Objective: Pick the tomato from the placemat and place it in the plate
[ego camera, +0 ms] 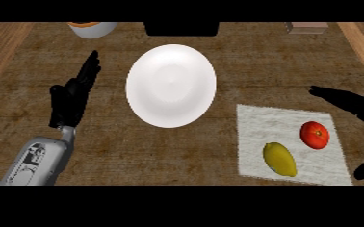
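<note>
Tomato (315,134) sits on placemat (259,125), both hands free.
Near right, a yellow fruit (279,159) shares the mat, tomato just behind it, not touching. Right hand (340,101) at the right edge beyond the tomato, fingers stretched out, holding nothing. Left hand (71,96) rests at left, fingers straight. White plate (171,85) mid-counter. Bowl (92,28) at far edge.
</note>
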